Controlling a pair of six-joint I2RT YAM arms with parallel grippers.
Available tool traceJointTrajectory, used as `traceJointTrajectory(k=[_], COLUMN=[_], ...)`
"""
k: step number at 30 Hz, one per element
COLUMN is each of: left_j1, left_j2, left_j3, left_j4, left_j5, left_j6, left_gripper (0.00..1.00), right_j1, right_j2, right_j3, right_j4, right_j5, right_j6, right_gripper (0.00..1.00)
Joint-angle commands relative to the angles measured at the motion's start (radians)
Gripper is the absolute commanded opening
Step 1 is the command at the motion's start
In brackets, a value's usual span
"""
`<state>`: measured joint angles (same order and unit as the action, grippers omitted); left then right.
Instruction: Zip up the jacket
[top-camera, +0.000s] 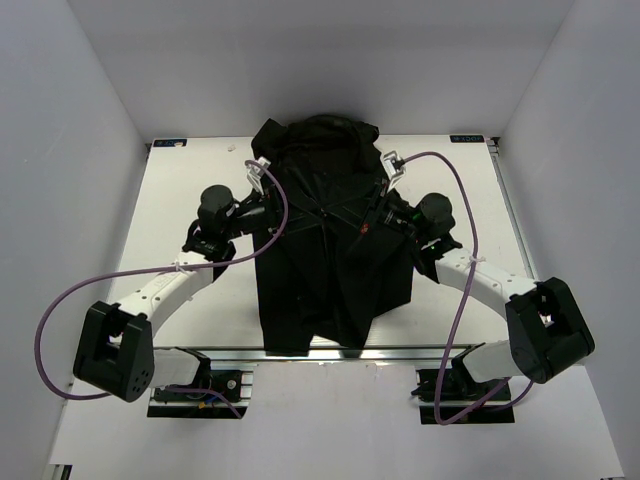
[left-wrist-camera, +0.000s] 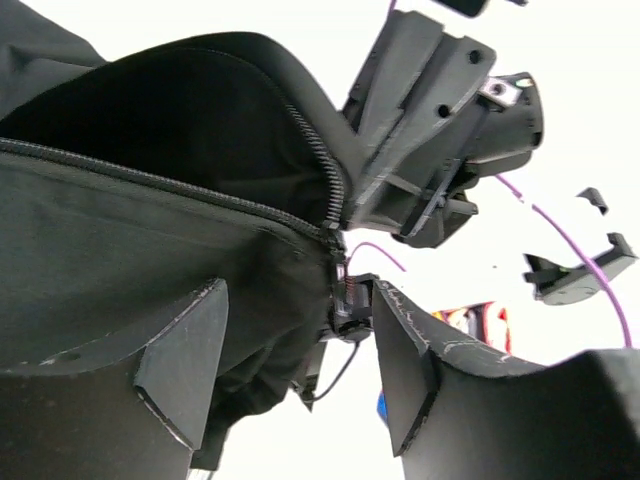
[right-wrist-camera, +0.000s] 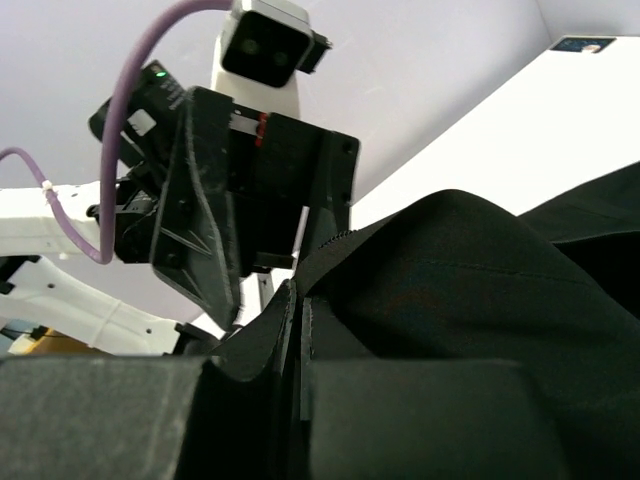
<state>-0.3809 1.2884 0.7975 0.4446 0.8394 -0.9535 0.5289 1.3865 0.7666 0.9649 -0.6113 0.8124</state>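
The black jacket (top-camera: 330, 260) lies bunched in the middle of the table, its hem toward the near edge. My left gripper (top-camera: 265, 205) and my right gripper (top-camera: 380, 212) are close together at its middle, both lifting fabric. In the left wrist view the left gripper (left-wrist-camera: 300, 300) is open; the zipper slider (left-wrist-camera: 347, 300) hangs between the jaws, close to the right finger (left-wrist-camera: 400, 350), and the jacket (left-wrist-camera: 150, 220) hangs behind the left finger. The zipper teeth (left-wrist-camera: 150, 180) run apart above the slider. The right gripper (right-wrist-camera: 300, 310) is shut on the jacket's zipper edge (right-wrist-camera: 480, 280).
The white table (top-camera: 180, 200) is boxed in by white walls on three sides. A metal rail (top-camera: 330, 350) runs along the near edge. Purple cables (top-camera: 60, 310) loop beside each arm. The right arm's gripper body (left-wrist-camera: 430, 130) sits close above the left gripper.
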Motion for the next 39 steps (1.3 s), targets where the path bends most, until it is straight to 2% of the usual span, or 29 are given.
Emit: traceJointTrajectory(k=[1,4,7,13,18,19,23,26,31,32,33,34,35,36,37,38,39], left_j1=[0.019,0.025,0.025,0.025,0.048,0.054,0.066,0.068,0.066,0.06,0.051,-0.004,-0.059,-0.123,-0.186,-0.246,-0.248], left_j2=[-0.011,-0.001,0.028,0.06,0.032,0.017,-0.023,0.002,0.022,0.005,-0.023,-0.09,-0.119,-0.135,-0.146,-0.146,-0.147], left_j3=[-0.027,-0.041,-0.032,-0.026,-0.047,-0.073,-0.093,-0.118,-0.182,-0.176,-0.131,-0.082,-0.017,0.053,0.151,0.178,0.189], left_j4=[0.161,0.193,0.235,0.244,0.152,0.138,0.14,0.199,0.478,0.445,0.207,-0.002,-0.209,-0.524,-0.609,-0.657,-0.687], left_j5=[0.039,0.044,0.069,0.076,0.052,0.043,0.018,0.041,0.105,0.107,0.071,0.006,-0.105,-0.253,-0.493,-0.563,-0.606], left_j6=[-0.074,-0.099,-0.119,-0.142,-0.126,-0.126,-0.119,-0.163,-0.268,-0.205,-0.118,0.147,0.277,0.385,0.451,0.496,0.502], left_gripper=[0.69,0.65,0.57,0.56,0.77,0.86,0.93,0.93,0.98,0.98,0.98,0.98,0.98,0.98,0.98,0.98,0.98], right_j1=[0.005,0.005,0.005,0.005,0.005,0.005,0.005,0.005,0.006,0.006,0.006,0.006,0.006,0.008,0.008,0.011,0.013], right_j2=[-0.037,-0.034,-0.024,-0.035,-0.047,-0.05,-0.047,-0.038,-0.038,-0.041,-0.043,-0.047,-0.05,-0.055,-0.064,-0.067,-0.073], right_j3=[-0.003,-0.001,-0.004,-0.013,-0.007,-0.009,-0.02,-0.035,-0.029,-0.014,-0.004,0.014,0.026,0.039,0.052,0.078,0.088], right_j4=[-0.003,0.006,0.037,0.051,0.043,0.032,0.037,0.093,0.045,0.017,-0.044,-0.084,-0.118,-0.208,-0.244,-0.274,-0.326], right_j5=[0.036,0.031,0.025,0.024,0.018,0.019,0.013,-0.002,0.025,0.037,0.068,0.091,0.125,0.145,0.157,0.174,0.182], right_j6=[-0.051,-0.039,-0.015,-0.007,-0.015,-0.015,-0.004,0.039,0.054,0.053,0.051,0.059,0.062,0.07,0.073,0.073,0.076], right_gripper=[0.0,0.0,0.0,0.0,0.0,0.0,0.0,0.0,0.0,0.0,0.0,0.0,0.0,0.0,0.0,0.0,0.0])
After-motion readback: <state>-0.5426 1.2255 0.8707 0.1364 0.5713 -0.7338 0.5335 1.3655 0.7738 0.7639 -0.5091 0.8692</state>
